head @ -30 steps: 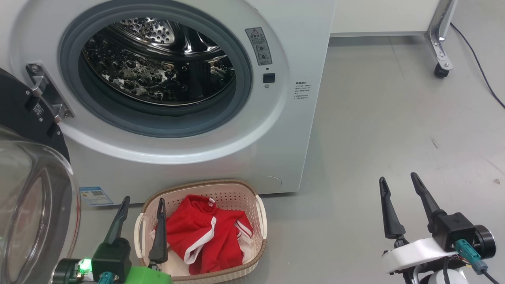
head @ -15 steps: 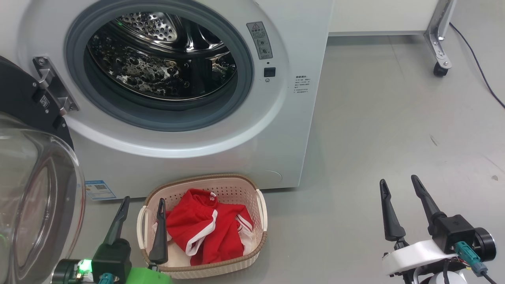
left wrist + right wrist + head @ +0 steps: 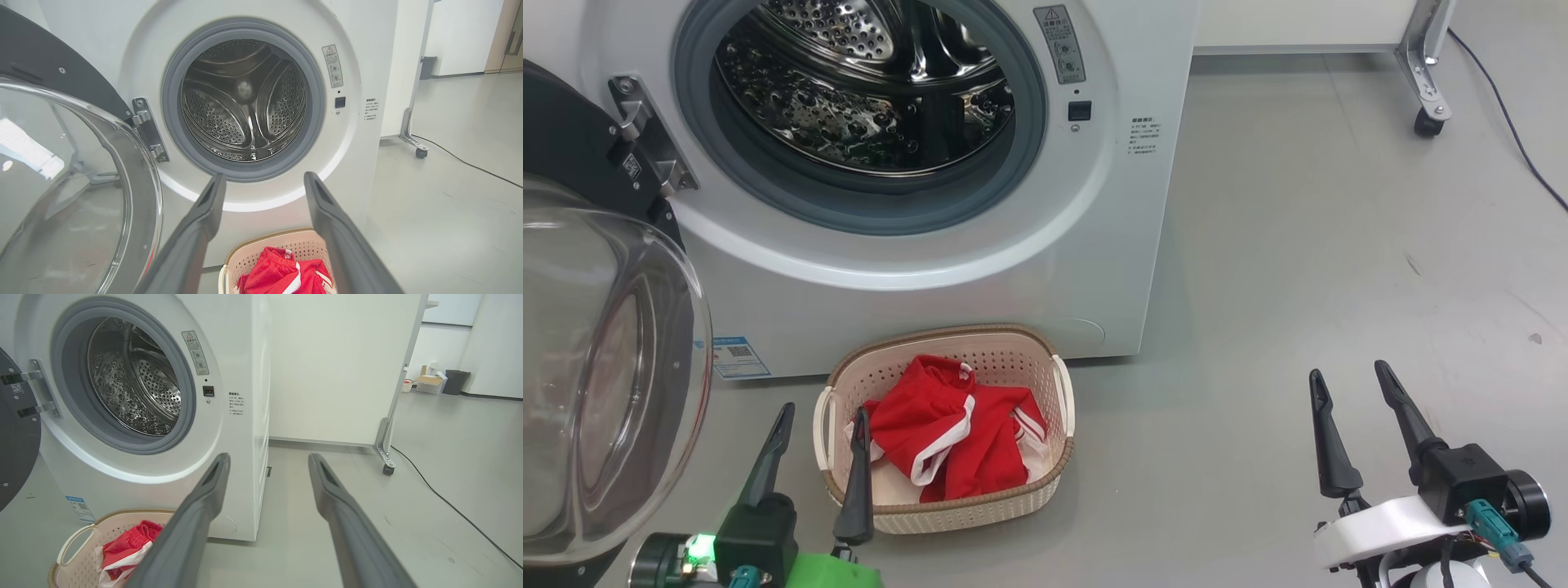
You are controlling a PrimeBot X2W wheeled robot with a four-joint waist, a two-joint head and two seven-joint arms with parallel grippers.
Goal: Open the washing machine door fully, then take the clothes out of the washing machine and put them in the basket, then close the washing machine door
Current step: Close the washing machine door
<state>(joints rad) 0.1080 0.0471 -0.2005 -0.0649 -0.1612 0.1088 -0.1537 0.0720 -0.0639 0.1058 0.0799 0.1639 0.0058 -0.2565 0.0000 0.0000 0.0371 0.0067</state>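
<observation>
Washing machine (image 3: 980, 278): a white, smooth-fronted box standing on the matte grey floor (image 3: 1298, 245). A thick grey rubber gasket (image 3: 1029, 122) rings its round mouth. Behind that you see the perforated steel drum (image 3: 849, 122), shiny and ribbed.

Washing machine door (image 3: 564, 139): swung wide to your left on a bare metal hinge (image 3: 645, 151). The frame is round and black. Its clear glass bowl window (image 3: 596, 367) bulges out toward you.

Basket (image 3: 980, 513): on the floor just before the machine's lower front. It is cream perforated plastic, a rounded rectangle with a brown woven-look rim and white side handles.

Clothes (image 3: 956, 441): inside the basket, crumpled bright red fabric with white stripe trim.

Your left claw (image 3: 823, 408): two long, dark, tapered fingers spread apart, gripping nothing. In the head view one finger crosses the basket's left edge, and you cannot tell whether it touches.

Your right claw (image 3: 1347, 370): also spread and empty, over bare floor well to the right of the basket.

Blue label (image 3: 739, 357): small and rectangular, at the machine's lower left corner.
</observation>
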